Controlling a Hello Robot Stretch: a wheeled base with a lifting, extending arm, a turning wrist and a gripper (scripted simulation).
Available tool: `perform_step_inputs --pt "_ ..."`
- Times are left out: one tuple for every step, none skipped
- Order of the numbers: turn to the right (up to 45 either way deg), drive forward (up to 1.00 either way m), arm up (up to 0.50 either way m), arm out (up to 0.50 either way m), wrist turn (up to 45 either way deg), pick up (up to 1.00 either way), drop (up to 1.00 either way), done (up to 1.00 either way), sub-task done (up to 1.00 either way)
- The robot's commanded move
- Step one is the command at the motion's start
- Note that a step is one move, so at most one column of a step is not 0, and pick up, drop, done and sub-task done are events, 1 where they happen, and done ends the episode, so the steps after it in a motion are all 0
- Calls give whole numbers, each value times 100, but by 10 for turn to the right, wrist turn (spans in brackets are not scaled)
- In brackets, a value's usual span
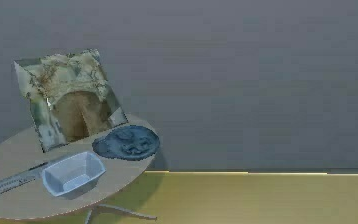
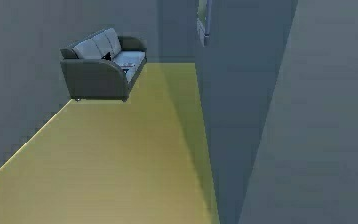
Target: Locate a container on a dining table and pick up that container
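Forward view: round table at lower left bears a pale rectangular container beside a dark blue dish (gripper state cannot be told), grey sofa in arm side view.

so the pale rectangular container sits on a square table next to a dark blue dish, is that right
Not quite: the table is round, not square, as the forward view shows. The pale rectangular container does sit on it, next to the dark blue dish.
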Motion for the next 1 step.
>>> perform_step_inputs --pt "150 0 0 0 0 0 0 0 0"
